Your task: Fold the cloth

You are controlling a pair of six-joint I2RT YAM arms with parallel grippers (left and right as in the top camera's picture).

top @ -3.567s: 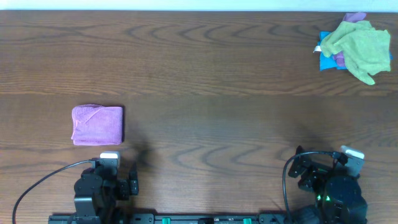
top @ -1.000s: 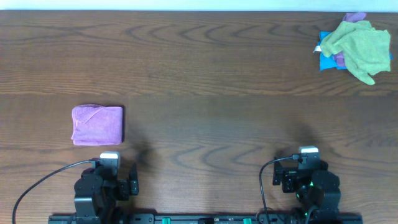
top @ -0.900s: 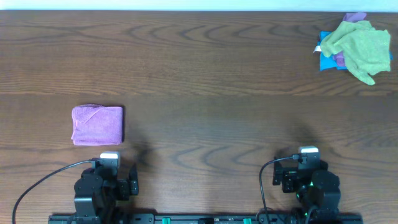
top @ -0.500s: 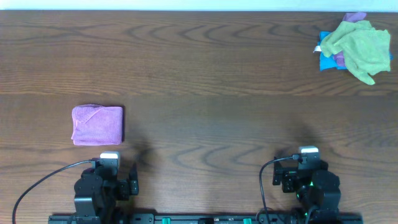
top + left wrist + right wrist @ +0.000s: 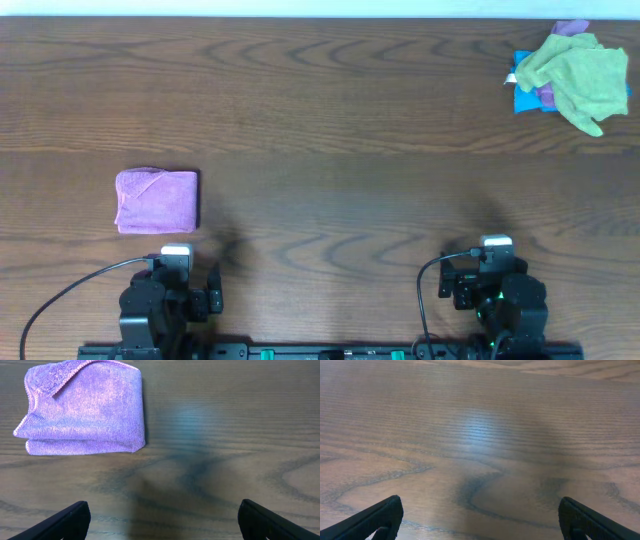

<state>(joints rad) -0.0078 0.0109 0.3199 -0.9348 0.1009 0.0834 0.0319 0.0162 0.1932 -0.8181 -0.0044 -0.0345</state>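
Observation:
The lilac cloth [image 5: 157, 201] lies folded into a small rectangle on the left of the wooden table. It also shows in the left wrist view [image 5: 82, 407], at the upper left, with one corner turned over. My left gripper [image 5: 161, 522] is open and empty, near the table's front edge, just below the cloth. My right gripper [image 5: 480, 520] is open and empty over bare wood at the front right. Both arms [image 5: 165, 300] [image 5: 500, 295] sit drawn back at the front edge.
A pile of cloths lies at the far right corner: a yellow-green cloth [image 5: 580, 72] on top of a blue one [image 5: 522, 98], with a bit of purple showing. The table [image 5: 330, 140] is dark wood.
Since 3.6 s ago the right arm has drawn back and turned to sit straight at the front edge. In the last second nothing has moved.

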